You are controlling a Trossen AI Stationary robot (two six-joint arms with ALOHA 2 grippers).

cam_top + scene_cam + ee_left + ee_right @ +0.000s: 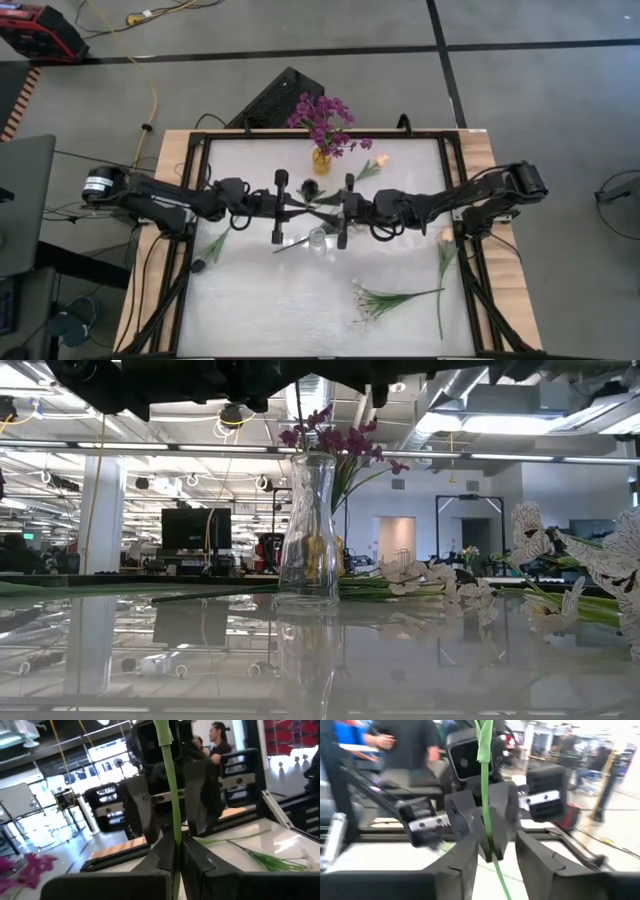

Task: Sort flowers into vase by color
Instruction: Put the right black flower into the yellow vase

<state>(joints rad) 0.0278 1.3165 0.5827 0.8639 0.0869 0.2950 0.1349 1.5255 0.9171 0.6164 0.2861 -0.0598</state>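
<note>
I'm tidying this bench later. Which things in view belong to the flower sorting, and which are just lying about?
Job in hand:
green flower stem, pinched by left gripper
right gripper, jaws apart around it
clear glass vase
amber vase of purple flowers
white blossom spray
peach tulip bud

Lying about:
yellow cable
red case

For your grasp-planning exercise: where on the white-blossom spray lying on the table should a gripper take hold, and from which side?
Grip the white-blossom spray on its bare green stem, near the end away from the blossoms, coming straight down from above. It lies flat on the table, and the stem is slim and firm, the flower end bushy.
</note>
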